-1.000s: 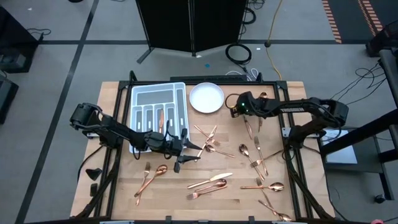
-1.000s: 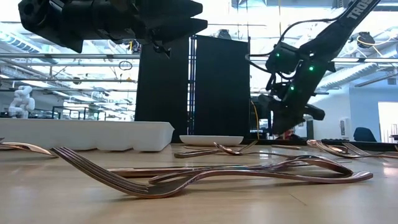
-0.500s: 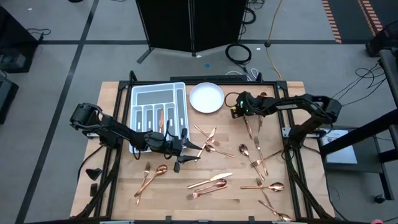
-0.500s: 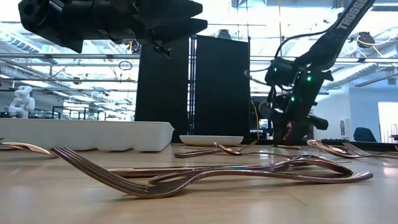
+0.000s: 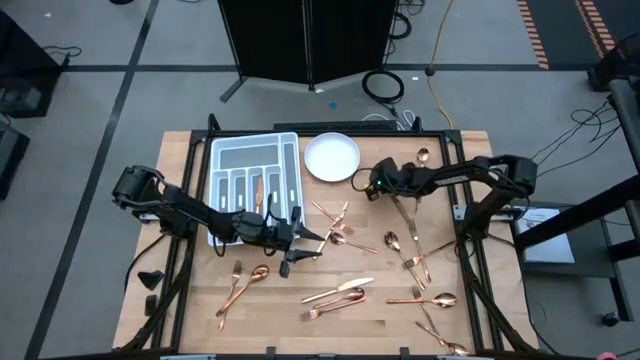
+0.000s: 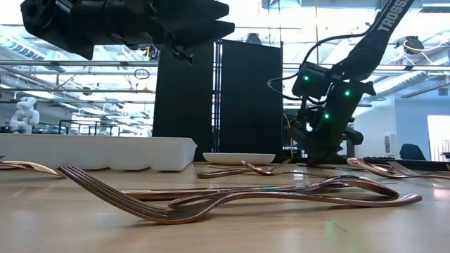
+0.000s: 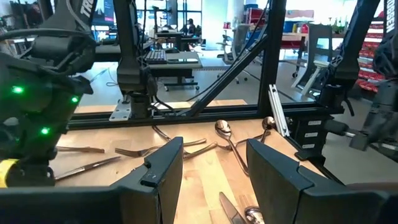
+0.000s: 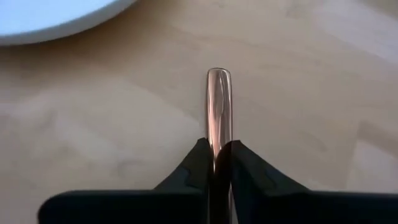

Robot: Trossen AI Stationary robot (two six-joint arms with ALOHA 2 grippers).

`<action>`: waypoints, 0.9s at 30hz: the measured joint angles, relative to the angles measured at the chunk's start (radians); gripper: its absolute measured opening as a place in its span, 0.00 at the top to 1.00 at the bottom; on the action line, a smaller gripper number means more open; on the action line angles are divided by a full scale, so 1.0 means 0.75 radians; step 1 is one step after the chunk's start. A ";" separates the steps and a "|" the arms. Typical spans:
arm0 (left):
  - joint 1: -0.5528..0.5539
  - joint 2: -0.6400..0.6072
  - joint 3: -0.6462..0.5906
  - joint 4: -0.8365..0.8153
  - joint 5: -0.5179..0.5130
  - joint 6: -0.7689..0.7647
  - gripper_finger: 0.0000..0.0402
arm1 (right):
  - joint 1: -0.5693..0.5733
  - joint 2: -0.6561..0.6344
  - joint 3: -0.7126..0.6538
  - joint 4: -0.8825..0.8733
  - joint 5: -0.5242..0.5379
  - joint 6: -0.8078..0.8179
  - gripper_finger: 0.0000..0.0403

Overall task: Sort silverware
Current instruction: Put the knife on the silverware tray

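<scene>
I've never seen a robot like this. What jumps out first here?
Shiny copper silverware lies scattered across the wooden table, beside a grey tray and white plate. The right gripper, near the plate, pinches one copper handle, while the left gripper hovers open mid-table.

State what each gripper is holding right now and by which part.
The right gripper is shut on the handle of a copper utensil, near its rounded end, beside the white plate. The left gripper is open, holding nothing.
</scene>
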 joint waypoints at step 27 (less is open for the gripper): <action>0.149 -0.198 0.001 -0.627 -0.219 -0.222 0.57 | 0.238 0.012 0.167 0.260 -0.205 -0.089 1.00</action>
